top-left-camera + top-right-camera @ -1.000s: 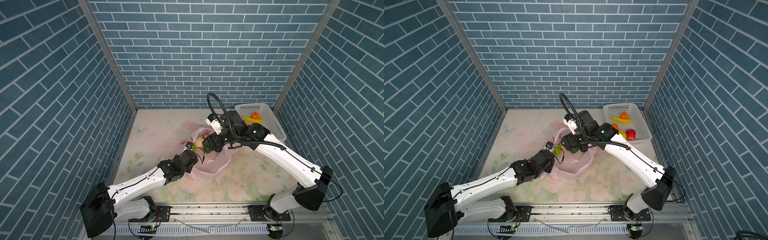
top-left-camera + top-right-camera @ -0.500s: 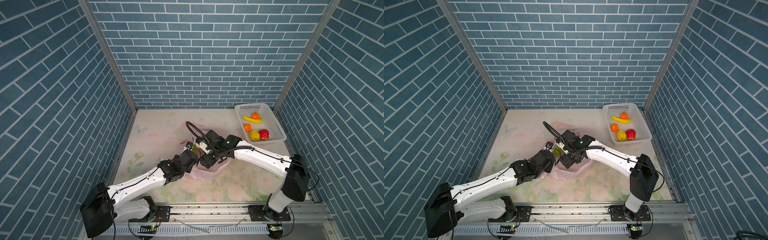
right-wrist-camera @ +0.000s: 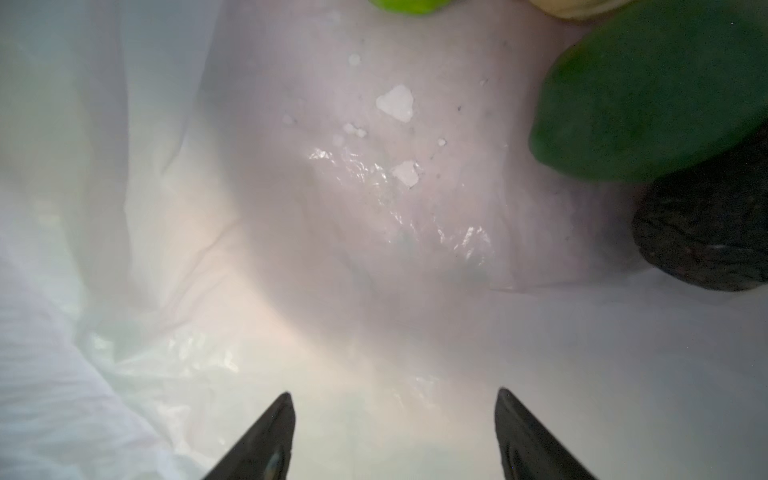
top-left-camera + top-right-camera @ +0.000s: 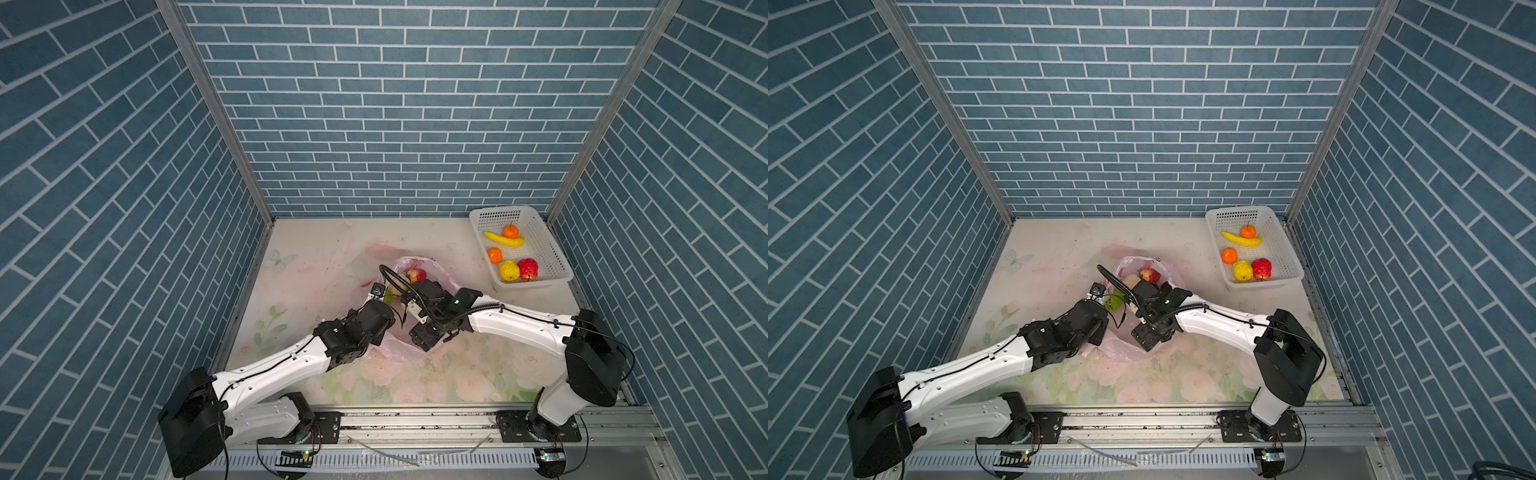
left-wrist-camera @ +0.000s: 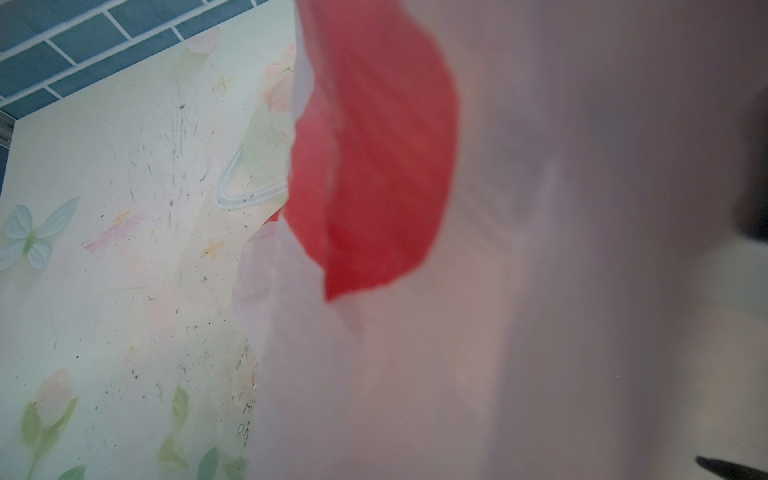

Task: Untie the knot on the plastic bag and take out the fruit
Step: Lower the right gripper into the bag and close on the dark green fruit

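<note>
- Bag (image 4: pixel 395 351): you have thin, see-through pink film, crumpled, lying mid-table on the flowered mat (image 4: pixel 311 266). Its near end bulges out between the two arms. Its mouth gapes open on the far side.
- Left gripper (image 4: pixel 379 296): it sits at the bag's left rim, jaws pressed together. Your left wrist view is filled with blurred film and a red heart print (image 5: pixel 374 145) close to the lens. You cannot tell whether film is caught between the jaws.
- Right gripper (image 3: pixel 394 392): it reaches down inside the bag. The jaws are spread with nothing between them, only bare film with white flecks (image 3: pixel 395 104) ahead.
- A dark green fruit (image 3: pixel 648 91) lies beyond the tips, off to one side and apart from them.
- In a top view, a light green fruit (image 4: pixel 1115 300) sits just beside the left gripper. A cream fruit (image 4: pixel 1131 280) and a red apple (image 4: pixel 1150 274) lie farther back in the mouth.
- Far right corner: a white basket (image 4: pixel 552 257) holds a banana (image 4: pixel 503 240), two oranges (image 4: pixel 510 231), a lemon (image 4: pixel 509 270) and another apple (image 4: pixel 528 268). It is well apart from the bag.
</note>
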Controlling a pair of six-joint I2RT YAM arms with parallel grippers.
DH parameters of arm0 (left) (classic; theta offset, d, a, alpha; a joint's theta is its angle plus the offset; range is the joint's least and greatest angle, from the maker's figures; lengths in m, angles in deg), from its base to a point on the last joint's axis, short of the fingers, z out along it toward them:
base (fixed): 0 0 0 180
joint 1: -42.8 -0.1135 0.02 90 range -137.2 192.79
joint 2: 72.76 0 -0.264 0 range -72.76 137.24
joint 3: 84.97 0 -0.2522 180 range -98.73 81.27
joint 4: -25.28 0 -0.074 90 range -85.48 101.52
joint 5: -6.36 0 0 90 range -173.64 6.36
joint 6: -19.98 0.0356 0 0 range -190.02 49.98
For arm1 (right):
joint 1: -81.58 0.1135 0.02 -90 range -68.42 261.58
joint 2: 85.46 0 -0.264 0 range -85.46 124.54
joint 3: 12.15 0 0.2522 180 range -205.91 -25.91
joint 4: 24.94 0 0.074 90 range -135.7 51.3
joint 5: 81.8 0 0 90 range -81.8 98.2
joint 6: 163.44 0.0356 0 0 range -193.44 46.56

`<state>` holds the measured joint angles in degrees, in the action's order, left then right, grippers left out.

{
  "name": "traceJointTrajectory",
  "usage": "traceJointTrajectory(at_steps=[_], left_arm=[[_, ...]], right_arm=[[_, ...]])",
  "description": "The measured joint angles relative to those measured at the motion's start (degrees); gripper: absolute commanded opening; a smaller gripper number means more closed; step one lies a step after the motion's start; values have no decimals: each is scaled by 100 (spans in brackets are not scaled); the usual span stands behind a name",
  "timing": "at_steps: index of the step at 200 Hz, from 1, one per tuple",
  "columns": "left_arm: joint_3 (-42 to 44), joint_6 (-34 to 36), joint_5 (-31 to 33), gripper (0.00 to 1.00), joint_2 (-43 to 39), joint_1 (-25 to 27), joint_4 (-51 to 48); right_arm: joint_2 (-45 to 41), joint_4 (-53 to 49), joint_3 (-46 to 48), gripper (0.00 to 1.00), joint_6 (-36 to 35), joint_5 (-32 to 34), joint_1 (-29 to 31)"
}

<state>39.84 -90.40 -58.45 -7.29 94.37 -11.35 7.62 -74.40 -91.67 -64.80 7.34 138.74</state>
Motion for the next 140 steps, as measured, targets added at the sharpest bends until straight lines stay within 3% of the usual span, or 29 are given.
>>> traceJointTrajectory(at_steps=[60,140], left_arm=[[0,-50,28,0,-55,0,-20],[0,-66,-92,0,-35,0,-15]], right_arm=[[494,796,-87,78,256,192,-291],[1088,2188,-487,85,1703,715,-914]])
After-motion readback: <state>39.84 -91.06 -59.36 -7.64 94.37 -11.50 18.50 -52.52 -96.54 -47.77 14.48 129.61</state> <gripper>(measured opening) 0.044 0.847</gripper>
